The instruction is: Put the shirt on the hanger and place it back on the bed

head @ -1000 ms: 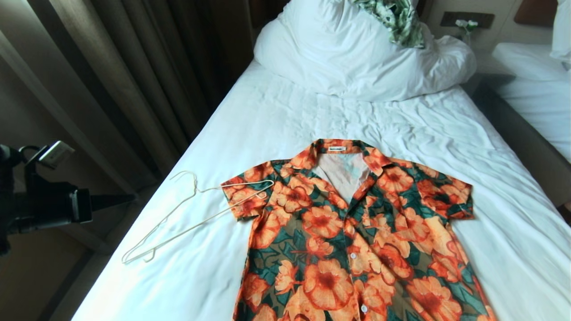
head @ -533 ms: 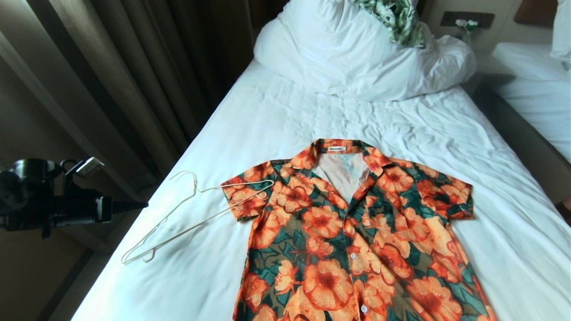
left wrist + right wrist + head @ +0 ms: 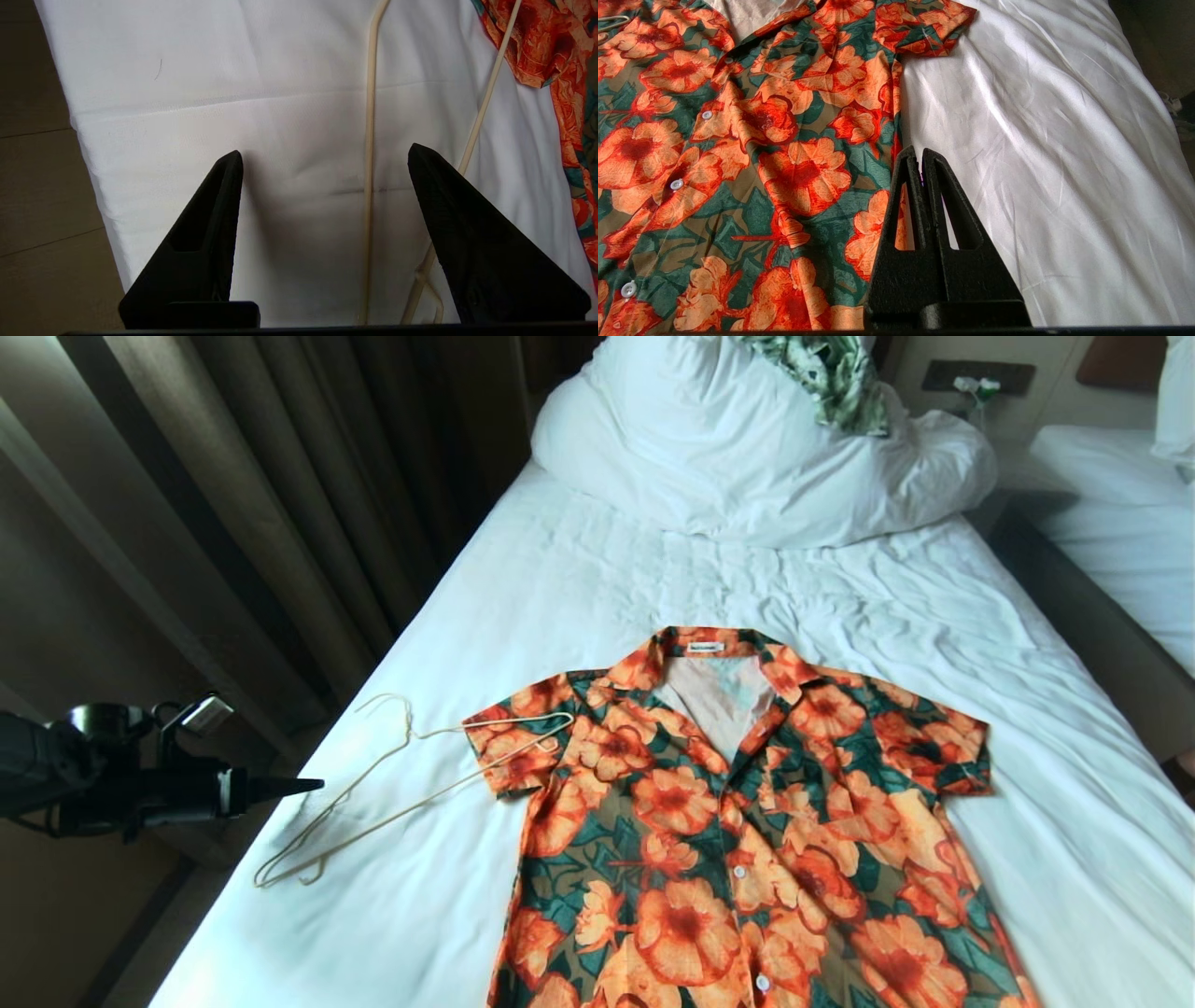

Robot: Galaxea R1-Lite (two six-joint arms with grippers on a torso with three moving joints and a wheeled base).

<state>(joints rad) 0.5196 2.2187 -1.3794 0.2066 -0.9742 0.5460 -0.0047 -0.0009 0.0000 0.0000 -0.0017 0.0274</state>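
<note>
The orange-flowered shirt (image 3: 738, 831) lies flat and buttoned on the bed (image 3: 579, 588), collar toward the pillow. The cream wire hanger (image 3: 392, 793) lies on the sheet to its left, one end resting on the shirt's left sleeve. My left gripper (image 3: 313, 787) hovers at the bed's left edge, open, just left of the hanger. In the left wrist view the hanger's wires (image 3: 370, 140) run between the spread fingers (image 3: 448, 196); nothing is held. My right gripper (image 3: 920, 154) is shut and empty above the shirt's right side seam (image 3: 859, 126); it is out of the head view.
A bulky white pillow (image 3: 747, 448) with a green-and-white leaf-print cloth (image 3: 831, 378) lies at the bed's head. Dark curtains (image 3: 280, 504) hang along the left. A second white bed (image 3: 1120, 513) stands at right beyond a dark gap. The floor (image 3: 42, 186) lies beside the bed's left edge.
My left gripper has moved down and to the right, from beside the bed toward the hanger's lower end. Shirt and hanger have not moved.
</note>
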